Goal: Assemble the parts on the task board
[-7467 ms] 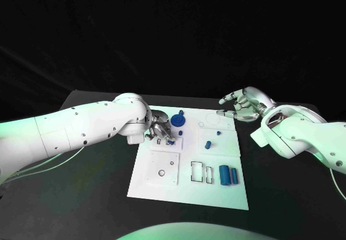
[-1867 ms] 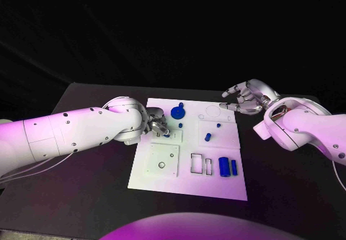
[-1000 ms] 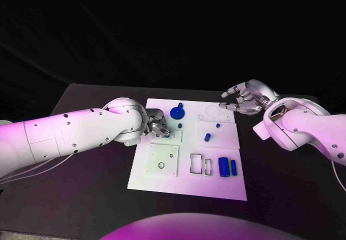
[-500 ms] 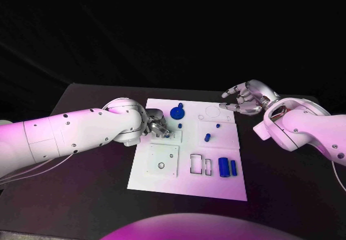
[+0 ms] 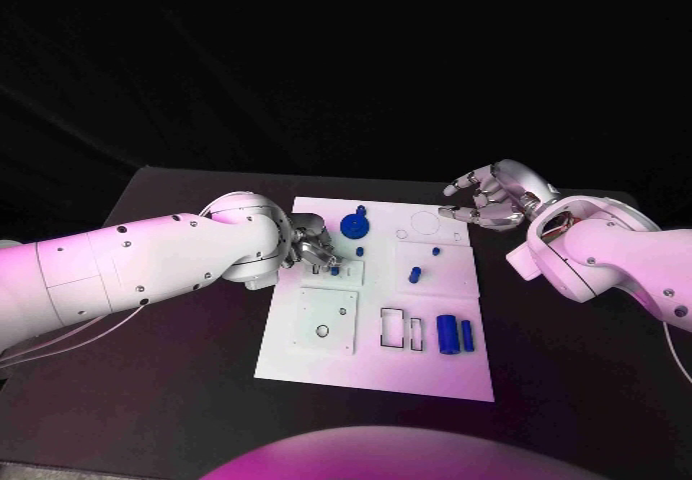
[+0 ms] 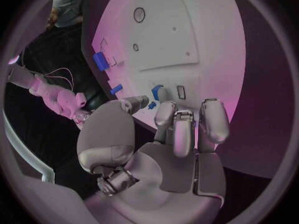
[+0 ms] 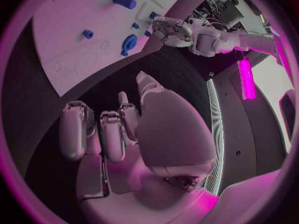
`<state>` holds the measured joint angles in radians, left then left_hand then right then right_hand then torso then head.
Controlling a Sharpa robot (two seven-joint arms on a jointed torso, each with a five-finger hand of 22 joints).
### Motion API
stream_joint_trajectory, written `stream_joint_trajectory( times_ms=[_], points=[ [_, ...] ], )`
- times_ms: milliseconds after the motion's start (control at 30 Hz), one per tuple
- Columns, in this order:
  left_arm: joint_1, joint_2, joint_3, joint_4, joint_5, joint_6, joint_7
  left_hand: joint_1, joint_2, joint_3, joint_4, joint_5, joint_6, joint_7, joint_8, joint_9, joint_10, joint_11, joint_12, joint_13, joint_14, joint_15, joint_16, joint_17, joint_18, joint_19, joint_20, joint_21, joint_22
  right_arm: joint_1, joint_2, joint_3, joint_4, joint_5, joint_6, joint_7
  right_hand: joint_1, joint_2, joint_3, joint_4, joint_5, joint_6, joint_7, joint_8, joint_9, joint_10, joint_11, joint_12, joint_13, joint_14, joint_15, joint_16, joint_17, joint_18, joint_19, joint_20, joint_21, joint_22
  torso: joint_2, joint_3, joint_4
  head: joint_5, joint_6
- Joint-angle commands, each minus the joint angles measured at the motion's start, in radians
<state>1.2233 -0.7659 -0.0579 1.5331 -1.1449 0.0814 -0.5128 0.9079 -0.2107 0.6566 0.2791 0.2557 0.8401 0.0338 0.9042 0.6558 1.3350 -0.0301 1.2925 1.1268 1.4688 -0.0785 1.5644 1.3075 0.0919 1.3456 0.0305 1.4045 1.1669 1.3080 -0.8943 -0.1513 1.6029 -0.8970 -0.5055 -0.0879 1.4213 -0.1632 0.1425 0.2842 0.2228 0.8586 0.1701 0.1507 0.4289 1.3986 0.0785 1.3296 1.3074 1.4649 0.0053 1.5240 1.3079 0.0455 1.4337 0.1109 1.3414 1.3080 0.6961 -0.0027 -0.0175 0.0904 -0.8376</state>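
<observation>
The black table (image 5: 173, 400) carries the white task board (image 5: 433, 375) in its middle. The left hand (image 5: 315, 250) works over the board's left edge, toward the far corner; its fingers are close together around a small blue part (image 6: 156, 91), but whether they really grip it cannot be told. To do this step well, the part should stay upright and go straight down into its seat, slowly. The right hand (image 5: 488, 203) hovers beside the far right corner, fingers curled and holding nothing. Two blue cylinders (image 5: 456, 334) lie near the right edge, close together. The round blue piece (image 5: 355, 224) stands just beside the working fingers and could be knocked.
</observation>
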Motion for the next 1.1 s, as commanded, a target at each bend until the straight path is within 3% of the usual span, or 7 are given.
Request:
stream_joint_trajectory(
  times_ms=[33,133,233,500,667,833,1100],
  points=[
    [0.009,-0.008,0.016,0.017,0.016,0.010,0.004,0.003,-0.003,-0.009,0.000,-0.004,0.001,0.006,-0.005,0.002,0.003,0.003,0.002,-0.004,0.102,-0.003,0.006,0.263,-0.010,0.007,0.001,-0.001,0.000,-0.002,0.000,0.000,-0.003,-0.005,0.009,0.006,-0.010,-0.001,-0.003,0.005,0.004,0.001,-0.005,0.004,-0.002,-0.004,0.001,-0.003,0.047,0.074,0.000,-0.005,0.137,0.017,-0.004,0.000,-0.006,0.085,-0.003,-0.0001,0.0000,0.001,0.007],
    [0.027,-0.017,0.032,0.025,0.030,0.036,0.002,0.016,0.000,-0.015,0.001,-0.002,-0.005,0.008,-0.010,0.001,-0.003,0.004,-0.004,-0.013,0.102,-0.002,0.006,0.263,-0.009,0.004,0.001,-0.003,-0.004,-0.003,0.000,0.000,-0.006,-0.004,0.009,0.006,-0.013,-0.001,-0.004,0.005,0.004,0.000,-0.005,0.005,-0.002,-0.005,0.001,-0.003,0.047,0.074,0.000,-0.005,0.137,0.017,-0.003,-0.001,-0.005,0.085,-0.003,0.0003,-0.0004,0.003,0.012],
    [0.063,-0.024,0.045,0.018,0.039,0.077,0.000,0.026,0.004,-0.029,0.008,-0.003,-0.022,0.015,-0.025,-0.003,-0.018,0.010,-0.019,-0.032,0.102,0.002,0.006,0.263,-0.005,-0.009,0.004,-0.014,-0.026,-0.004,0.001,0.000,-0.009,-0.004,0.009,0.006,-0.013,-0.001,-0.004,0.005,0.004,0.000,-0.005,0.005,-0.002,-0.005,0.001,-0.003,0.047,0.074,0.000,-0.005,0.137,0.017,-0.003,-0.001,-0.005,0.085,-0.002,0.0016,-0.0003,0.006,0.018],
    [0.120,-0.003,0.055,-0.069,0.040,0.154,0.000,0.063,0.013,-0.067,0.009,0.000,-0.073,0.049,-0.098,-0.041,-0.063,0.039,-0.051,-0.078,0.102,0.027,0.006,0.263,0.003,-0.035,0.023,-0.037,-0.066,-0.007,0.005,0.000,-0.015,-0.003,0.010,0.006,-0.013,-0.001,-0.004,0.005,0.004,0.000,-0.005,0.005,-0.002,-0.005,0.001,-0.003,0.047,0.074,0.000,-0.005,0.137,0.017,-0.003,-0.001,-0.005,0.085,0.000,0.0002,0.0005,0.010,0.027],
    [0.128,0.035,0.055,-0.161,0.023,0.209,0.001,0.065,0.016,-0.073,0.011,-0.001,-0.075,0.054,-0.109,-0.049,-0.073,0.044,-0.058,-0.090,0.101,0.031,0.004,0.260,0.006,-0.044,0.026,-0.044,-0.081,-0.010,0.008,0.000,-0.019,-0.003,0.011,0.007,-0.013,-0.001,-0.004,0.005,0.004,0.000,-0.005,0.005,-0.002,-0.005,0.001,-0.003,0.047,0.074,0.000,-0.005,0.137,0.017,-0.003,-0.001,-0.005,0.085,0.002,-0.0010,-0.0020,0.026,0.034],
    [0.131,0.079,0.054,-0.259,0.002,0.233,0.003,0.062,0.014,-0.082,0.012,-0.002,-0.075,0.057,-0.116,-0.054,-0.081,0.047,-0.064,-0.097,0.100,0.034,0.003,0.258,0.007,-0.048,0.030,-0.048,-0.086,-0.012,0.010,0.000,-0.020,-0.002,0.011,0.007,-0.013,-0.001,-0.004,0.005,0.004,0.000,-0.005,0.005,-0.002,-0.005,0.001,-0.003,0.047,0.074,0.000,-0.005,0.137,0.017,-0.003,-0.001,-0.005,0.085,0.002,-0.0011,-0.0018,0.025,0.034],
    [0.131,0.112,0.043,-0.324,0.001,0.263,0.003,0.061,0.014,-0.086,0.013,-0.002,-0.074,0.058,-0.117,-0.056,-0.082,0.048,-0.064,-0.098,0.100,0.035,0.002,0.257,0.007,-0.048,0.031,-0.047,-0.084,-0.014,0.011,0.000,-0.021,-0.002,0.011,0.008,-0.015,0.000,-0.004,0.005,0.005,-0.001,-0.005,0.006,-0.002,-0.005,0.001,-0.003,0.046,0.074,0.000,-0.006,0.137,0.017,-0.004,-0.001,-0.007,0.084,0.001,-0.0008,0.0002,0.021,0.030]
  ],
)
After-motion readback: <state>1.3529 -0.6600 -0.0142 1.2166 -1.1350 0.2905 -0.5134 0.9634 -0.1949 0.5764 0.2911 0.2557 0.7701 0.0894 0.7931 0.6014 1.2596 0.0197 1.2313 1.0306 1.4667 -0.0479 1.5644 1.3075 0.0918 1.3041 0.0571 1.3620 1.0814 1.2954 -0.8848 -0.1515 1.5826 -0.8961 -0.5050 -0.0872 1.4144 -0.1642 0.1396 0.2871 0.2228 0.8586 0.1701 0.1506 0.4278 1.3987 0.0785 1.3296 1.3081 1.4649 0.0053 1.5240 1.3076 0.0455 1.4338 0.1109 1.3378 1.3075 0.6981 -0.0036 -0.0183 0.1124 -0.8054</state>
